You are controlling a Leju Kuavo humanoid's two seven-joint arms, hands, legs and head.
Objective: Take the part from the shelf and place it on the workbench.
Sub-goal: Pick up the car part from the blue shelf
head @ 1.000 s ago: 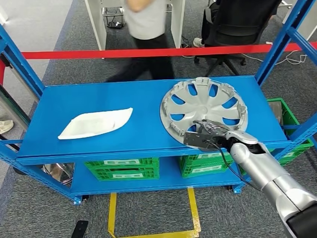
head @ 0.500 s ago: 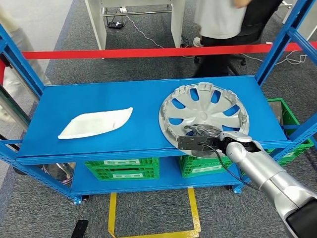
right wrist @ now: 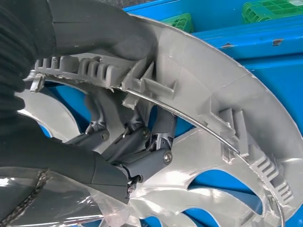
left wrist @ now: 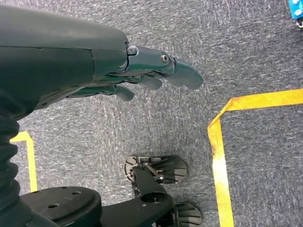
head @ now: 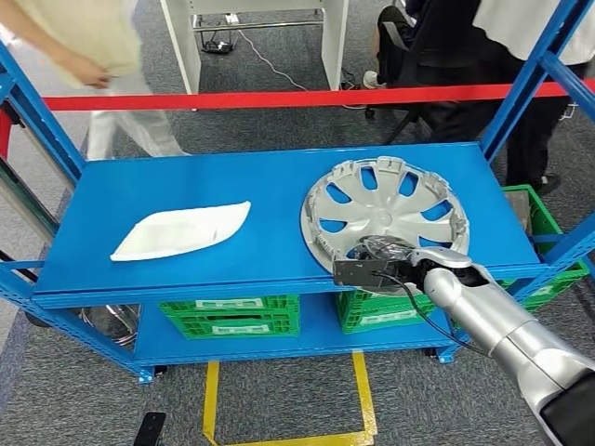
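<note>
A silver hubcap (head: 384, 212) lies on the blue shelf (head: 210, 186), at its right front, inner side up. My right hand (head: 376, 260) grips the hubcap's near rim, which overhangs the shelf's front edge. In the right wrist view the dark fingers (right wrist: 143, 151) reach through the spokes of the hubcap (right wrist: 221, 109) while the thumb presses on the rim from the other side. My left hand (left wrist: 143, 75) hangs over the grey carpet with its fingers straight and nothing in it.
A white curved panel (head: 181, 229) lies on the shelf's left half. Green crates (head: 228, 316) sit on the lower level. Blue uprights (head: 533, 74) flank the shelf. Behind a red tape (head: 281, 98), people walk and stand. Yellow floor tape (head: 358, 390) marks the carpet.
My right hand has drawn the hubcap a little toward the shelf's front edge and turned it slightly. The people behind the tape have moved across.
</note>
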